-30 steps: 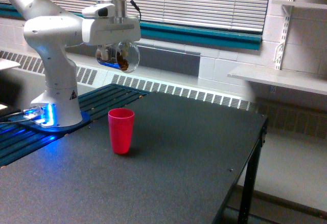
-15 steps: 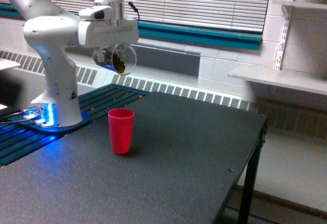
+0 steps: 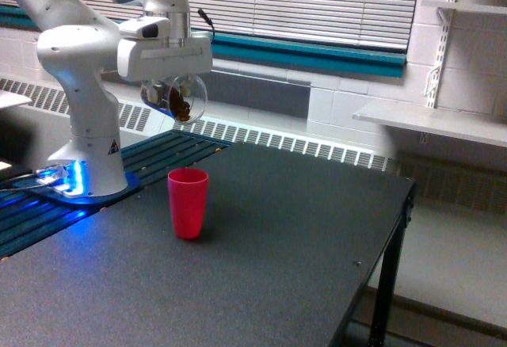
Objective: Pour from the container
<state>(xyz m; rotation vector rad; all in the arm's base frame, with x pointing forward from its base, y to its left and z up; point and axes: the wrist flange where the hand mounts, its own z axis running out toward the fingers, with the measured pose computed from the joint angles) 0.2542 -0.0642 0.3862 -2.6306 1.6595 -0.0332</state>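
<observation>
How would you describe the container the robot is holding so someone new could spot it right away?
Start at the white robot arm at the exterior view's left end of the dark table. Under its gripper, held in the air above the red cup, is the container. Unlike the opaque red cup, it is clear, tilted, and shows brown bits inside.

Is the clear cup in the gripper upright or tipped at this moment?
Tipped. The clear cup lies nearly on its side under the gripper, brown bits inside, mouth facing the exterior view's right, above the red cup.
</observation>
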